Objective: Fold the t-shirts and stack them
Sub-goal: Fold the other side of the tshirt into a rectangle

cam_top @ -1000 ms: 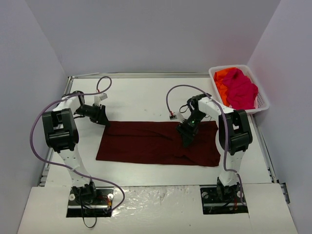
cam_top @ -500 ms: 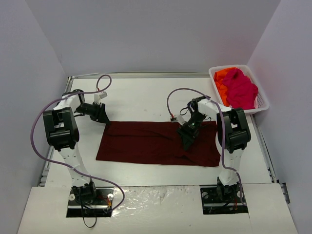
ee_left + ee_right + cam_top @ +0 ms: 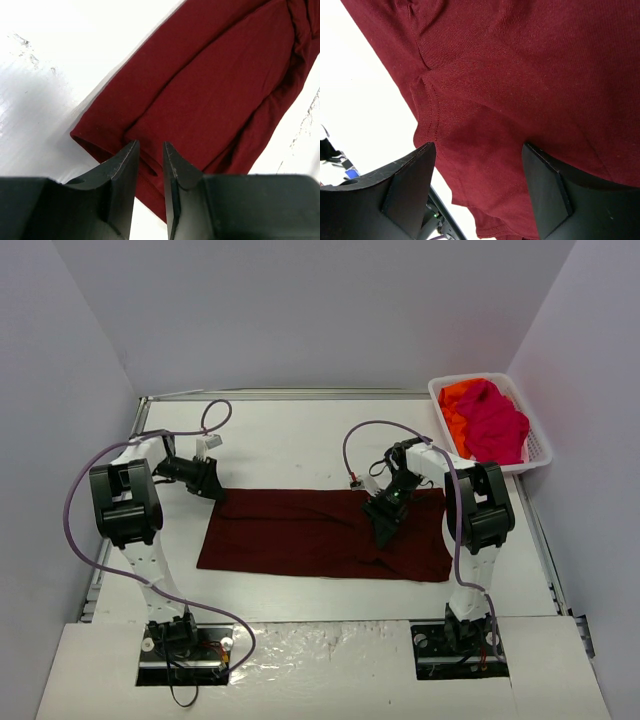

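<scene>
Catching both layers at a corner of the maroon t-shirt (image 3: 320, 535) matters; left gripper (image 3: 150, 145) nearly pressed together, hold unclear; right gripper (image 3: 479, 146) spread.

A robotics lab cell is shown: a white table (image 3: 290, 435) is enclosed by plain walls (image 3: 300, 310), with left arm (image 3: 125, 505) and right arm (image 3: 482, 508) bolted down.

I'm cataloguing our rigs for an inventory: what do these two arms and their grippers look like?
The left arm and right arm have white links with bulky black joint housings. A grey-purple cable loops loosely along each. The left gripper and right gripper have matte black, wedge-shaped fingers.
</scene>
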Robot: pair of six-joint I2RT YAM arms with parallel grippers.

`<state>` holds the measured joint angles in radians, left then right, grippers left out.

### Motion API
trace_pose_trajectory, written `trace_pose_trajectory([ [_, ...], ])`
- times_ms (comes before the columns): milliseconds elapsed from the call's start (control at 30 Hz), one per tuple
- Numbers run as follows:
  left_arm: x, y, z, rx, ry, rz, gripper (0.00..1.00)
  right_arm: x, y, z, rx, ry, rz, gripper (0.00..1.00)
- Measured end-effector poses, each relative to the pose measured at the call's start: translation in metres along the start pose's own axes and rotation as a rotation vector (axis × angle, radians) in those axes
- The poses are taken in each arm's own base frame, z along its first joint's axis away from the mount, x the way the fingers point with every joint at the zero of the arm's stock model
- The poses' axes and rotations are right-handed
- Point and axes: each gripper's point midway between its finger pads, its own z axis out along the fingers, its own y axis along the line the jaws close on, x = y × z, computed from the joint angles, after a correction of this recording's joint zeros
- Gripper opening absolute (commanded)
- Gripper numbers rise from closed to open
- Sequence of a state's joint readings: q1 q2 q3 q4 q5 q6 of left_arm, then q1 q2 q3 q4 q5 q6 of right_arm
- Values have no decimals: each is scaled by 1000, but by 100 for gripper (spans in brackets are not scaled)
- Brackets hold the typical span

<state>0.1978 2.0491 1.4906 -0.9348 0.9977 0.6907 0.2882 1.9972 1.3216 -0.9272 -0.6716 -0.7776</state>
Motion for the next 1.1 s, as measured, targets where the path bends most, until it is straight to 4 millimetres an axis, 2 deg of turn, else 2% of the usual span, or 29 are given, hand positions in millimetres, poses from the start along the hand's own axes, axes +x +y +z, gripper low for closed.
trace_pose_trajectory([
  [333, 16, 5, 10, 22, 28, -32, 29, 0, 0, 0, 1, -2, 10, 67],
  [567, 16, 7, 11, 15, 27, -27, 29, 0, 0, 0, 1, -2, 13, 67],
  [600, 15, 8, 11, 13, 26, -26, 28, 0, 0, 0, 1, -2, 13, 67],
  [700, 14, 9, 12, 7, 26, -22, 6, 0, 0, 1, 0, -2, 13, 67],
  [733, 14, 9, 13, 6, 27, -21, 3, 0, 0, 1, 0, -1, 13, 67],
  [933, 14, 7, 15, 8, 31, -13, 2, 1, 0, 1, -1, -1, 17, 67],
  [1100, 15, -7, 8, 4, 27, 10, 2, 1, 0, 1, -1, -1, 18, 67],
])
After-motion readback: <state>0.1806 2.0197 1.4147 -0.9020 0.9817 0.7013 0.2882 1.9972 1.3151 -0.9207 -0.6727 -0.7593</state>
